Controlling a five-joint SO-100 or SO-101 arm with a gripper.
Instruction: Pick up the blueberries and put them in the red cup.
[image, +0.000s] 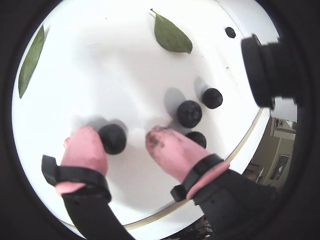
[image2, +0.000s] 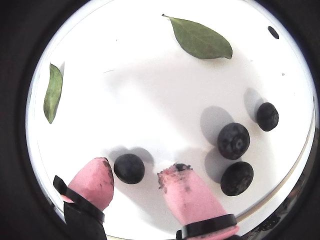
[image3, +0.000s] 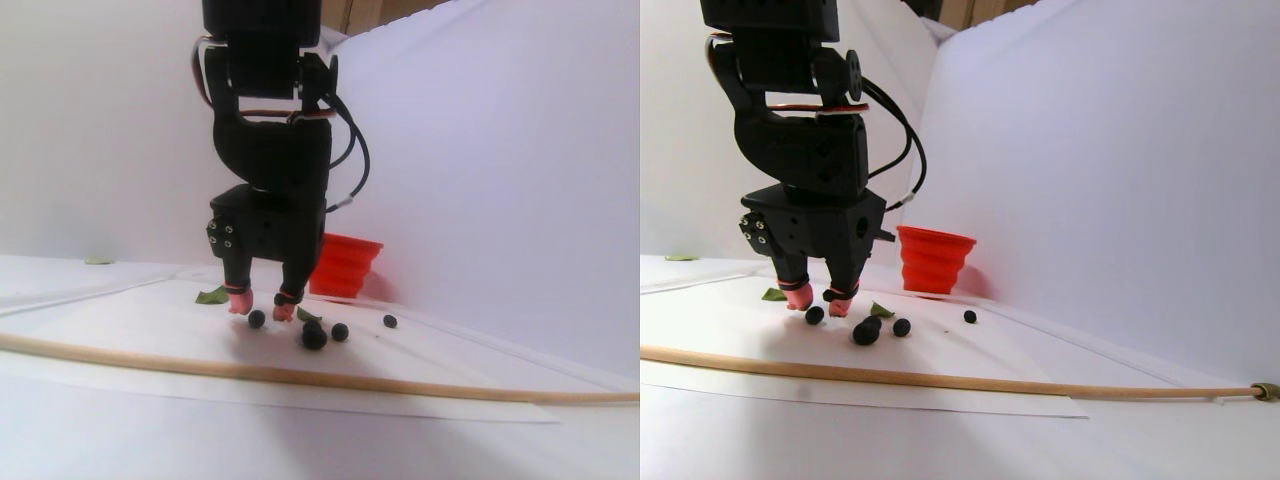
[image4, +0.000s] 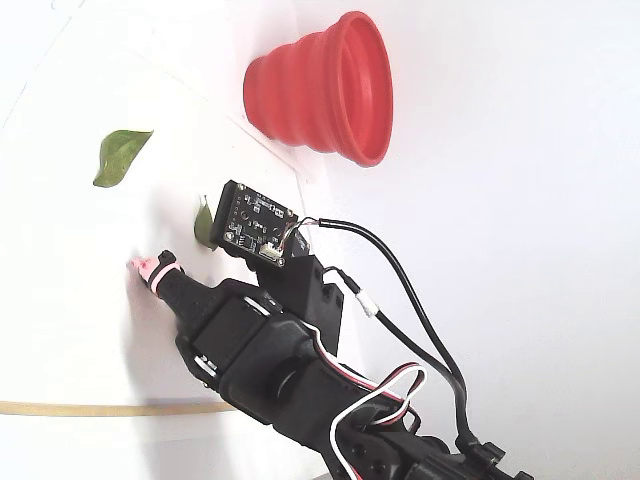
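Spread jaws straddled one berry — the gripper stood low over the white table with its pink fingertips on either side of it, the left tip looking to touch it in a wrist view.

Round and matte navy, the blueberries had no long axis to speak of: one lay between the tips, three clustered just to its right in both wrist views, and a fifth sat apart. Soft pads, the right one smudged dark, capped the black fingers. Two flat green leaves lay beyond on the sheet. Well behind the arm in the stereo pair view, the red cup — ribbed and stepped, flaring to its rim — stood upright by the white wall. A thin wooden rod crossed the foreground.
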